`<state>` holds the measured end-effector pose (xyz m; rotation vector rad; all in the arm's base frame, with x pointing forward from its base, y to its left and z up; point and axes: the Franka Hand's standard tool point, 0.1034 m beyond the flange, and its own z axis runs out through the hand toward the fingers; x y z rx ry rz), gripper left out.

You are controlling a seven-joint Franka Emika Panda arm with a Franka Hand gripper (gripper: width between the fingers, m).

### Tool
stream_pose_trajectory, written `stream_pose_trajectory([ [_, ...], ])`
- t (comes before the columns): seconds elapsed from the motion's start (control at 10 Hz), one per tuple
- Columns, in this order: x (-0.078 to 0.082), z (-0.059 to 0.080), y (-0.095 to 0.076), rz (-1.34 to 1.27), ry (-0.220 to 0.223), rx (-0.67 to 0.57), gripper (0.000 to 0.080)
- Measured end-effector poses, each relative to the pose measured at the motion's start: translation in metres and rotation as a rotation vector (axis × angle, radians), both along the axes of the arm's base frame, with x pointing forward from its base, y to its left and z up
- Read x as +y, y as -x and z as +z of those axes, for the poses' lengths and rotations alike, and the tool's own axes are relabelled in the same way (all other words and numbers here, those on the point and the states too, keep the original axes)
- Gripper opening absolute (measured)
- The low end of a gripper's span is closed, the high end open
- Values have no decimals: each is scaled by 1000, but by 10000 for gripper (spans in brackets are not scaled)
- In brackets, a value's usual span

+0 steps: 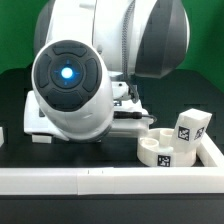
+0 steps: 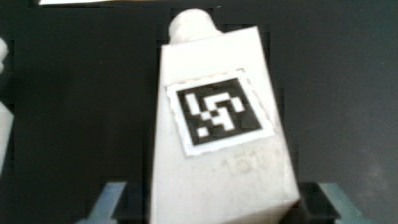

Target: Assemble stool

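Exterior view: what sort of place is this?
Probably a robotics lab bench: a black table fenced by white bars, a large robot arm over it, and white tagged parts, a seat and a leg, laid out for assembly.

Black matte tabletop (image 1: 12, 100), carrying:
- Round white plastic disc seat (image 1: 163, 152), lying flat, square tags on its rim, in the corner where the bars meet.
- Short white blocky leg (image 1: 190, 127), tagged, standing tilted in the seat toward the exterior view's right.
- Long white border bar (image 1: 90, 182) along the front edge.
- Second white border bar (image 1: 213, 152) on the exterior view's right.
- Elongated white tapered leg (image 2: 214, 110), wrist view, held between the gripper jaws, tag face up.
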<state>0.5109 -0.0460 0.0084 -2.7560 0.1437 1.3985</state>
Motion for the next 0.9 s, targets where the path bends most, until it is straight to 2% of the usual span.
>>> stream_pose_trajectory([
  [0.2, 0, 2, -4, 1, 0, -8, 323],
  [0.3, 2, 9, -8, 5, 0, -15, 323],
  [0.4, 5, 20, -13, 10, -2, -22, 323],
  [0.7, 26, 72, -24, 25, -3, -34, 324],
  [0.8, 31, 85, -30, 32, -5, -56, 324],
  [0.9, 29, 80, -29, 31, -4, -60, 324],
])
